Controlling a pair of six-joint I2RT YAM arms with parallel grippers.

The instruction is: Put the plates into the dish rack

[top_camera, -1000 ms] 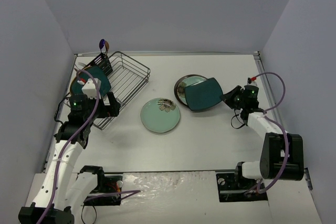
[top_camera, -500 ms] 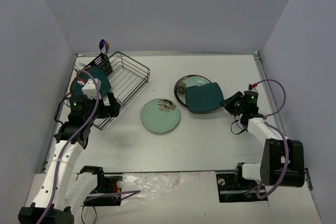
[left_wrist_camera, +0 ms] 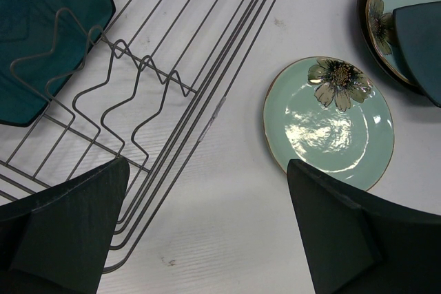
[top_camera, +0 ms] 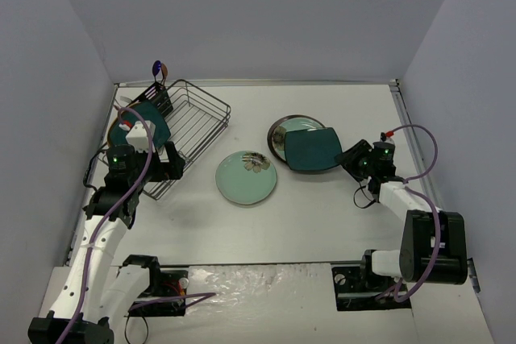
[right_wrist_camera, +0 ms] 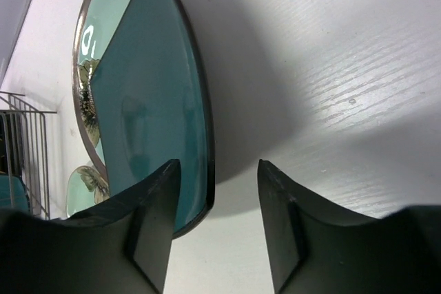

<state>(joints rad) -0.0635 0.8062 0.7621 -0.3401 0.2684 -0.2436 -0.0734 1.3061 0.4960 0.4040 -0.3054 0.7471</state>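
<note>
While the square teal plate (right_wrist_camera: 148, 115) leans on a round plate (right_wrist_camera: 107, 12) ahead of the right gripper (right_wrist_camera: 216, 170), its near rim lies between the partly open jaws, seemingly untouched; the left gripper (left_wrist_camera: 207, 166), jaws wide, hovers over the rack (left_wrist_camera: 207, 94), farther from that plate

One plate (top_camera: 153, 114) sits in the dish rack (top_camera: 203, 118), a second plate (top_camera: 246, 177) beside it, a stack (top_camera: 310, 151) farther right.

Bright, even, soft light — white glare patches on the flower plate (left_wrist_camera: 329, 120), and right of it a broad soft shadow beside the square teal plate (right_wrist_camera: 155, 108). Near fingers (left_wrist_camera: 65, 232) look dark, slightly blurry.
</note>
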